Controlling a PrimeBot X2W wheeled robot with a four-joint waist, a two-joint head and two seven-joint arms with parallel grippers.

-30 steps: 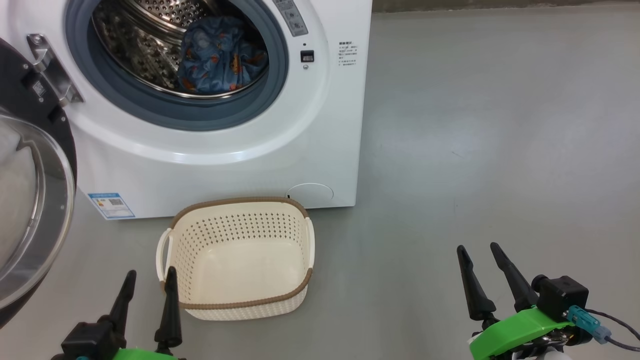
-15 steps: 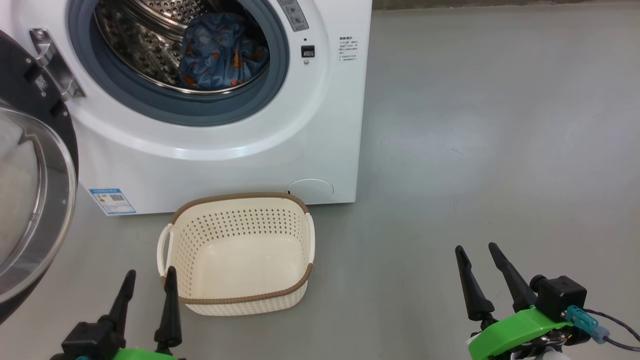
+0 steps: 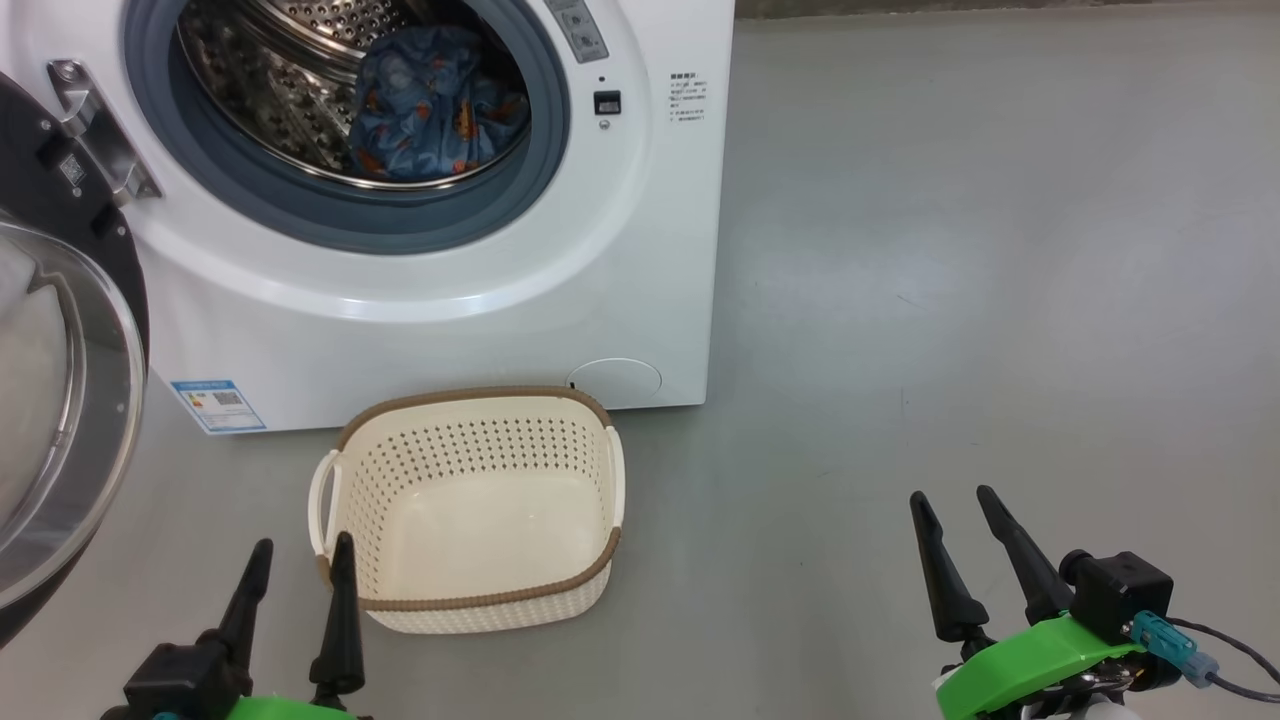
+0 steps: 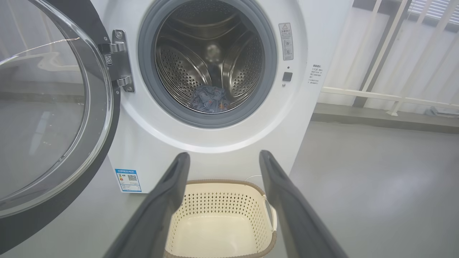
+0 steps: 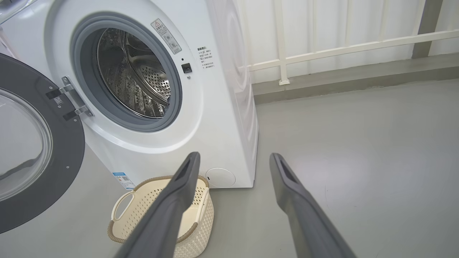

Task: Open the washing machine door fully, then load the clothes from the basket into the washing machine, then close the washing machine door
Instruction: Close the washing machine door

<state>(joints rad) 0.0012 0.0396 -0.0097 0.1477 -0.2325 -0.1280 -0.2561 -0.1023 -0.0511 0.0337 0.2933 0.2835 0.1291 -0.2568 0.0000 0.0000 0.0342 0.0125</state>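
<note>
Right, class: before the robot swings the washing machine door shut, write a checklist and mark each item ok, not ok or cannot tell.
1. basket empty: ok.
2. clothes inside the drum, off the gasket: ok.
3. washing machine door swung wide open: ok.
4. left end effector open, holding nothing: ok.
5. right end effector open, holding nothing: ok.
6. Clothes deep enough to miss the door's glass once shut: cannot tell.

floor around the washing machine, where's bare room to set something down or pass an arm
Widest bare patch: the grey floor right of the washing machine and the basket, ahead of the right gripper. Crowded on the left: the open washing machine door stands close to the basket, only a narrow floor strip between, the left gripper at its near end.
</note>
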